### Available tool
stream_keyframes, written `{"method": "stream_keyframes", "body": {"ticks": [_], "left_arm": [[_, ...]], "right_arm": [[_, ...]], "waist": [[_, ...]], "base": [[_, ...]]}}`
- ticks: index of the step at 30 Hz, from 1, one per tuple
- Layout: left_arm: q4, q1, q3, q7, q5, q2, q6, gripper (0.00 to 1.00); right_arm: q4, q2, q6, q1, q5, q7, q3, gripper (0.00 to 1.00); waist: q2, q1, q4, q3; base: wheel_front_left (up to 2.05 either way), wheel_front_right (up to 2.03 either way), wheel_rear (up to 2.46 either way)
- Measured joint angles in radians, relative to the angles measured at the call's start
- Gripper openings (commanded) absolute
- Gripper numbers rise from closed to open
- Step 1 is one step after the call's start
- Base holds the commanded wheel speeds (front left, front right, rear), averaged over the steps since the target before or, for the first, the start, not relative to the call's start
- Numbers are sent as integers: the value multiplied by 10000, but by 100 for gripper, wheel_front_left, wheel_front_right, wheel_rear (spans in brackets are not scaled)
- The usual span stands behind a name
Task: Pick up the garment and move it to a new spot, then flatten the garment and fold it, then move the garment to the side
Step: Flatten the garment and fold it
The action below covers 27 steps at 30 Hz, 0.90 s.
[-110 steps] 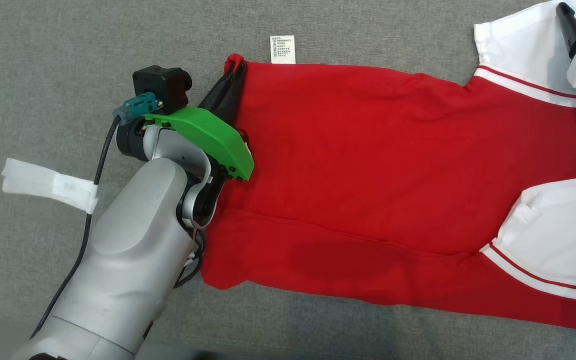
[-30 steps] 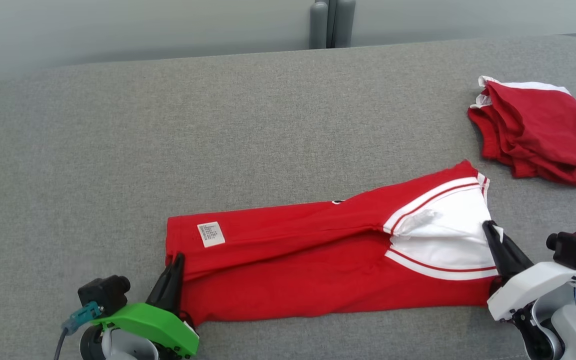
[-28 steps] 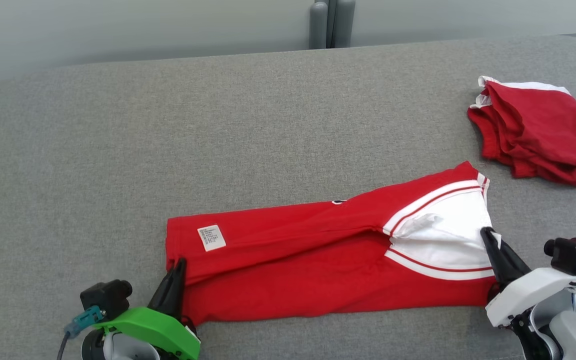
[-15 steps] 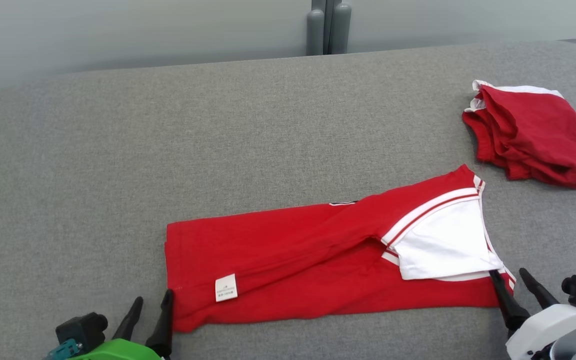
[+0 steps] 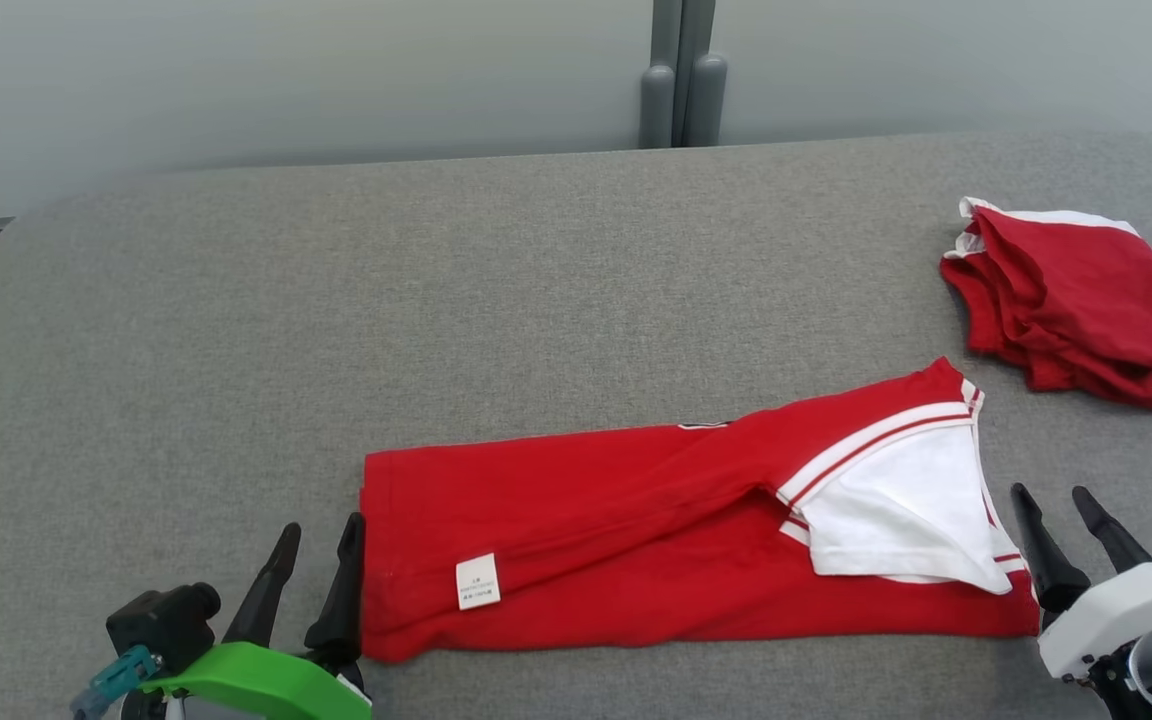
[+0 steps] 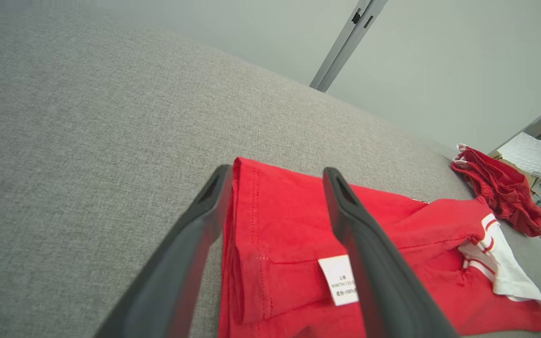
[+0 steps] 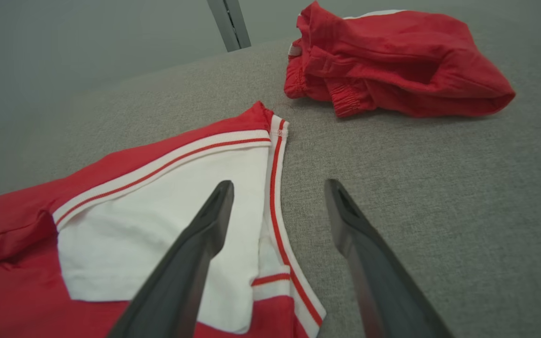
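Note:
The garment (image 5: 636, 540) is a red shirt with white, red-striped sleeves, folded into a long band across the near part of the grey table (image 5: 436, 300). A white label (image 5: 477, 581) lies near its left end. My left gripper (image 5: 319, 527) stands open just off the garment's left edge, holding nothing; in the left wrist view its fingers (image 6: 190, 244) straddle that red hem (image 6: 270, 244). My right gripper (image 5: 1054, 498) is open beside the right end, near the white sleeve (image 5: 911, 510). In the right wrist view the sleeve's striped edge (image 7: 277, 206) lies between the open fingers (image 7: 369, 253).
A second red garment (image 5: 1071, 305), bunched with white trim, lies at the table's far right; the right wrist view shows it (image 7: 392, 61) ahead. A pale wall with a grey post (image 5: 681, 90) stands behind the table's rounded far edge.
Both grippers have let go of the garment and opened, drawing back toward me. The near layer now lies folded over, with the label at the front left. The head camera shifted slightly.

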Motion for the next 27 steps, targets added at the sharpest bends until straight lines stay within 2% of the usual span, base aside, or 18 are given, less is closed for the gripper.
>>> {"method": "stream_keyframes", "body": {"ticks": [7, 16, 27], "left_arm": [[-433, 5, -71, -6, 301, -40, 82, 100], [-736, 28, 54, -6, 410, -48, 176, 100], [-1028, 151, 330, -6, 464, -56, 188, 100]], "right_arm": [[387, 81, -6, -391, 102, 915, 311, 100], [1060, 188, -253, -638, 550, 1442, 33, 100], [1595, 458, -150, -1050, 1068, 1862, -8, 100]], "waist": [[0, 0, 381, 0], [0, 0, 932, 286], [0, 1, 1242, 547]], "base": [[0, 0, 0], [0, 0, 0], [0, 0, 0]]}}
